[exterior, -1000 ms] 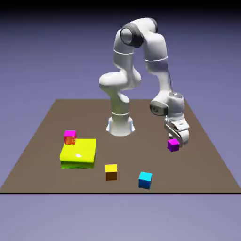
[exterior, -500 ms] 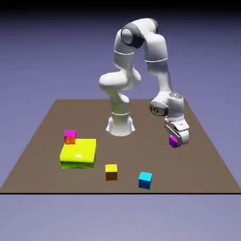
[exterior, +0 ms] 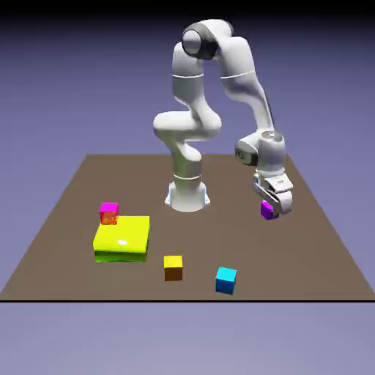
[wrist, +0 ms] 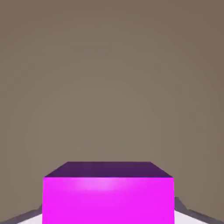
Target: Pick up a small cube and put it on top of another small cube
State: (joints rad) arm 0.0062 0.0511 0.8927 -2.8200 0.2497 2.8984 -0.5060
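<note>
Hand view shows the small purple cube [wrist: 108, 197], pinched tight in my white two-finger gripper [exterior: 272, 207] and hanging clear of the brown table [exterior: 315, 249]. Well off to the exterior view's left I see a blue cube [exterior: 225, 279] and a yellow-topped cube [exterior: 173, 266].

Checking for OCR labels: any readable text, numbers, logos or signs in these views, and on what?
None. No text, number, brand or sign shows in either view.
The purple cube, yellow cube, blue cube, pink-topped orange cube, yellow-green block, arm and table are all plain and unmarked.
</note>
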